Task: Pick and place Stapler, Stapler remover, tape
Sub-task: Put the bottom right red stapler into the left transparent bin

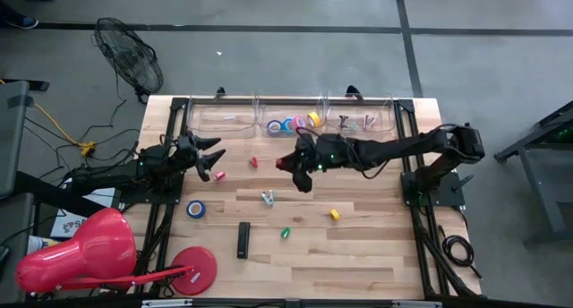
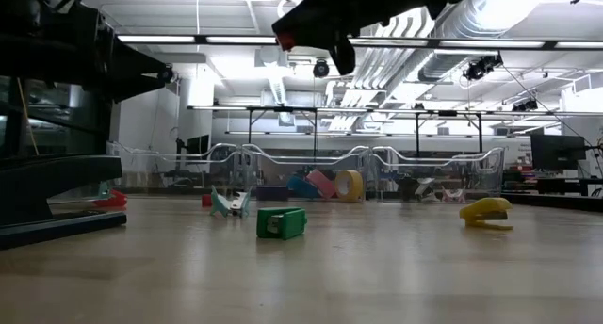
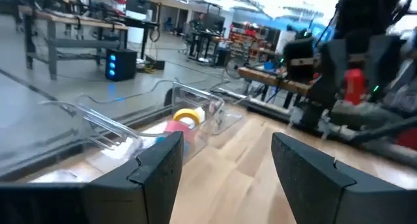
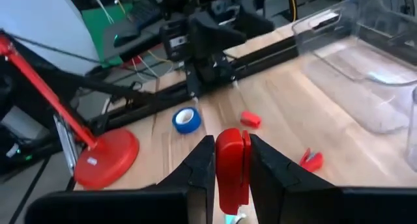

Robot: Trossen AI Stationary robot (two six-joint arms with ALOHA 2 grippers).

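r gripper (image 4: 228, 162) pinching red stapler (image 4: 231, 165) above table (image 1: 358, 254) mid. l gripper (image 3: 225, 165) spread wide, empty, near table's left edge. tape rolls (image 1: 294, 124) in clear bin (image 1: 288, 116).

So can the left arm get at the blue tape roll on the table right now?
Probably yes. The left end effector is open and empty, and the blue tape roll lies on bare wood nearby, with nothing between them.

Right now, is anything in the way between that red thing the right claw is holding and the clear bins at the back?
Nothing visible. The right gripper holds the red stapler above the table, and only bare wood lies between it and the clear bins.
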